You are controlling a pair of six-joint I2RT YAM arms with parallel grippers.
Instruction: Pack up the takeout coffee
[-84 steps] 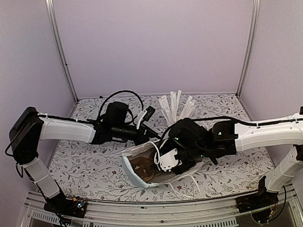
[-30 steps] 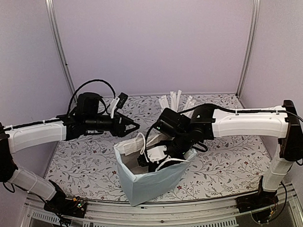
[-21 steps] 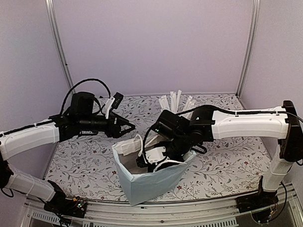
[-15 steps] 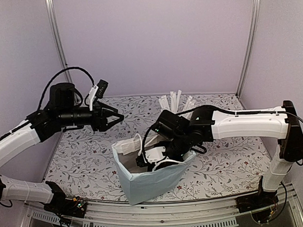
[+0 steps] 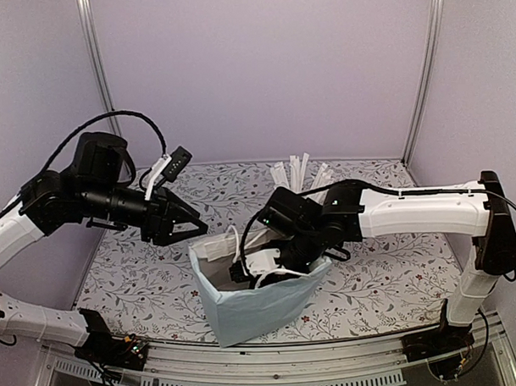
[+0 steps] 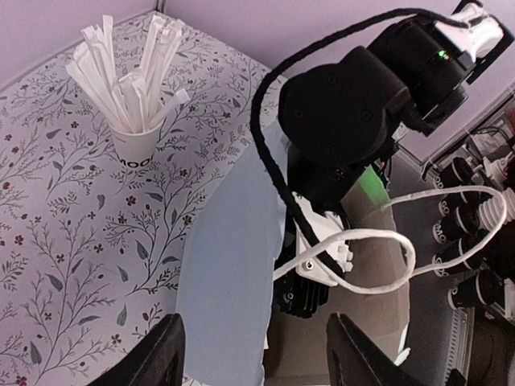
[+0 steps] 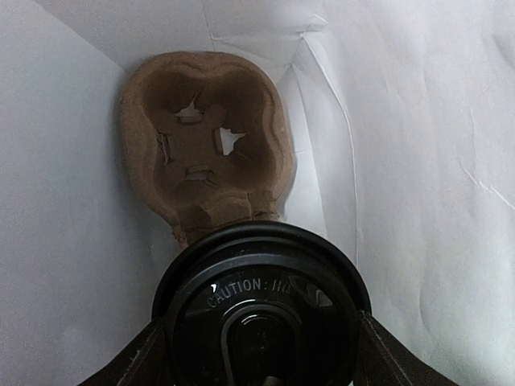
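Bag [image 5: 253, 307] encloses the takeout coffee [image 7: 261, 297], clamped by the right gripper [image 7: 259, 358] above a cardboard carrier [image 7: 201, 137]; left gripper [image 5: 188, 228] gapes empty.

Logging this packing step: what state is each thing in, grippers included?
paper bag: upright, mouth open.
takeout coffee: lidded, inside the bag, held by the right gripper.
right gripper: shut on the takeout coffee.
left gripper: open, empty.
cup carrier: inside the bag, visible pockets empty.
stick cup: upright, full of wrapped sticks.
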